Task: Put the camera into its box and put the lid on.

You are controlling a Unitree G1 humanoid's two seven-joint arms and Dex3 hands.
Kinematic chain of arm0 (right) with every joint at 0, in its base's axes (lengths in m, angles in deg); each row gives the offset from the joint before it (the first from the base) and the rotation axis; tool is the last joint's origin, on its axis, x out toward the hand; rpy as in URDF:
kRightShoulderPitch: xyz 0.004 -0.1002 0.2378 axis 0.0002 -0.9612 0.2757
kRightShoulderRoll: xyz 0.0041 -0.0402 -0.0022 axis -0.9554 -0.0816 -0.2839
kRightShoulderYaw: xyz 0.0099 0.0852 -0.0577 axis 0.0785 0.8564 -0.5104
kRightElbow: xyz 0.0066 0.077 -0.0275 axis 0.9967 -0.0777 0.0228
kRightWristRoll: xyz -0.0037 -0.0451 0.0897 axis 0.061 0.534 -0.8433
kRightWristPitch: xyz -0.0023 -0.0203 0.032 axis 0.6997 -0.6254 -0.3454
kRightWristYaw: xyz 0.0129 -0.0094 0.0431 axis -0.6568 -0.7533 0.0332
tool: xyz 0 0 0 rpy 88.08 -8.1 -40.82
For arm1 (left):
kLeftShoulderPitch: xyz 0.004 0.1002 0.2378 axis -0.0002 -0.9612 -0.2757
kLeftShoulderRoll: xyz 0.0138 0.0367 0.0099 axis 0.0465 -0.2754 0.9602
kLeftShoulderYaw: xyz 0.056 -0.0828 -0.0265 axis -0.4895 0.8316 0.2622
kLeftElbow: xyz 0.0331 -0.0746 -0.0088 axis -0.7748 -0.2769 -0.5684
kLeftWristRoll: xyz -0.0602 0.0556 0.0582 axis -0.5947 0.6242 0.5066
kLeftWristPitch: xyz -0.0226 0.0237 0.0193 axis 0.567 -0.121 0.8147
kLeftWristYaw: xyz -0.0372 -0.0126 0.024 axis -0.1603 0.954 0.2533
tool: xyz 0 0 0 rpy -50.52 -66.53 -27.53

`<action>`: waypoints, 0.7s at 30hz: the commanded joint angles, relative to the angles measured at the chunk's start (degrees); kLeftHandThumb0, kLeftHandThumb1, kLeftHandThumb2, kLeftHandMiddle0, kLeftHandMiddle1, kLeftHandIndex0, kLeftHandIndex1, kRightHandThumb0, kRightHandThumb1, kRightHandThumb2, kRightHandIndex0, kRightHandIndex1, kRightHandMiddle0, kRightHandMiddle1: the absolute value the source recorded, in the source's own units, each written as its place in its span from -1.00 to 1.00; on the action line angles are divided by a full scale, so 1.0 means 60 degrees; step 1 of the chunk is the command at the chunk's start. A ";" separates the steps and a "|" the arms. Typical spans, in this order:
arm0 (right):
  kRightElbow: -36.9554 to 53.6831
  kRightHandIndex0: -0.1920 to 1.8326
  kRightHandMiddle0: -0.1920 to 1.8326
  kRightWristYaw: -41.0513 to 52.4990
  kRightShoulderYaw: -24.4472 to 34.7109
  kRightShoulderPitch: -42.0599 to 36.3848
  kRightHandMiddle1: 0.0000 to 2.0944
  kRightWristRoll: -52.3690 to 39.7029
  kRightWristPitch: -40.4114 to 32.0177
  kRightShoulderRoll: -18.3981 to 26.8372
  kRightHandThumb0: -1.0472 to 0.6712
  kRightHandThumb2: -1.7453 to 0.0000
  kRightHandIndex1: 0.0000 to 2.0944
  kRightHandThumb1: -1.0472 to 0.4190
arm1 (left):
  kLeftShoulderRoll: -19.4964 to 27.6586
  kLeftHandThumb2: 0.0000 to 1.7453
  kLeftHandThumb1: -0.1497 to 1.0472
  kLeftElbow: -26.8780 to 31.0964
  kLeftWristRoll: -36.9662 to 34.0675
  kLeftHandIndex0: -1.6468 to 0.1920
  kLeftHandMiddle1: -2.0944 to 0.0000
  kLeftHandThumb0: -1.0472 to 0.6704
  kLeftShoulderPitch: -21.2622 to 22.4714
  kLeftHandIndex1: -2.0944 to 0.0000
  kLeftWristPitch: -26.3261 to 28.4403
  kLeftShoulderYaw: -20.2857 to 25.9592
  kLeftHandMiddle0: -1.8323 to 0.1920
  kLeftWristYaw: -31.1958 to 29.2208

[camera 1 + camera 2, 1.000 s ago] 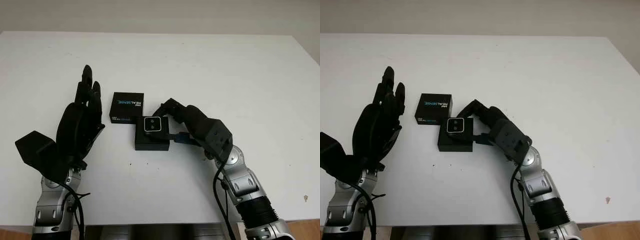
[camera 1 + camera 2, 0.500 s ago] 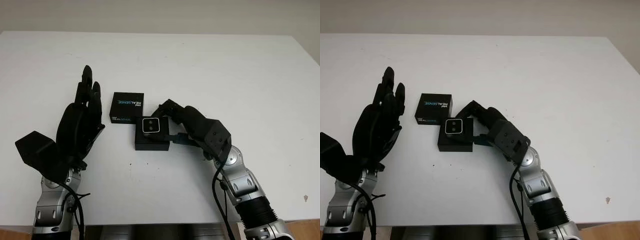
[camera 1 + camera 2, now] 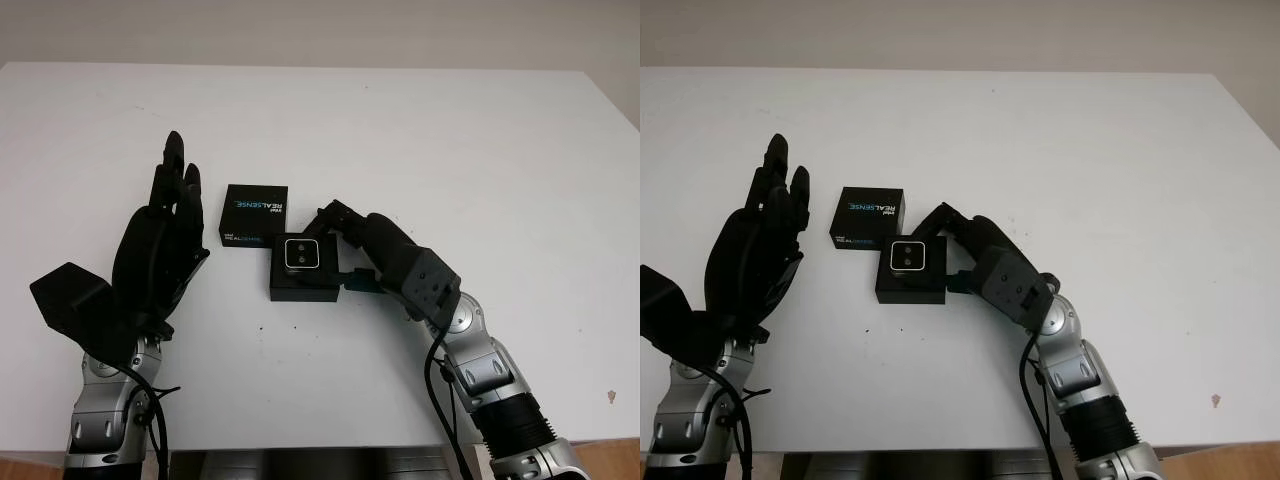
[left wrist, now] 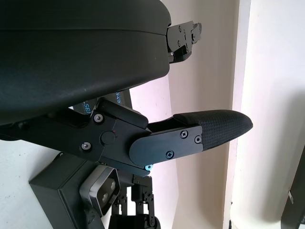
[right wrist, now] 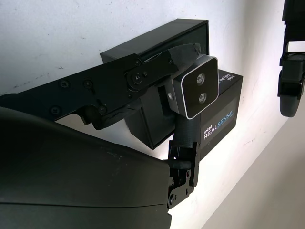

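Note:
The small silver camera (image 3: pixel 301 254) sits at the top of the open black box (image 3: pixel 300 287) in the middle of the table. My right hand (image 3: pixel 335 247) reaches in from the right and is shut on the camera (image 5: pixel 198 86), one finger (image 5: pixel 143 71) over it and another under it. The black lid (image 3: pixel 254 213) printed REALSENSE lies flat just behind and left of the box, touching it. My left hand (image 3: pixel 165 235) is held up, open, left of the lid and apart from it. The left wrist view has the camera (image 4: pixel 102 191) and box (image 4: pixel 55 183) beyond that hand.
The white table (image 3: pixel 480 150) stretches wide on all sides of the box. Its front edge (image 3: pixel 300 447) runs close to my arms.
My right hand has eased the camera a little lower and toward me onto the box. The left hand and the lid have not moved.

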 commanded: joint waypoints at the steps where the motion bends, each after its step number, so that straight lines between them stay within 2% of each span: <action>1: -0.0043 -0.64 -0.54 -0.0057 0.0063 -0.0098 0.65 0.0019 0.0118 0.0072 -0.36 0.94 -0.95 -0.99 | 0.0016 -0.27 1.00 0.0173 -0.0005 1.00 1.00 -0.75 -0.0110 1.00 -0.0010 0.0026 1.00 0.0003; 21: -0.0214 -0.63 -0.54 -0.0498 0.0137 -0.0070 0.64 -0.0025 0.0371 -0.0016 -0.34 0.94 -0.95 -0.99 | 0.0036 -0.27 1.00 0.0149 -0.0007 1.00 1.00 -0.74 -0.0097 1.00 -0.0033 0.0019 1.00 -0.0031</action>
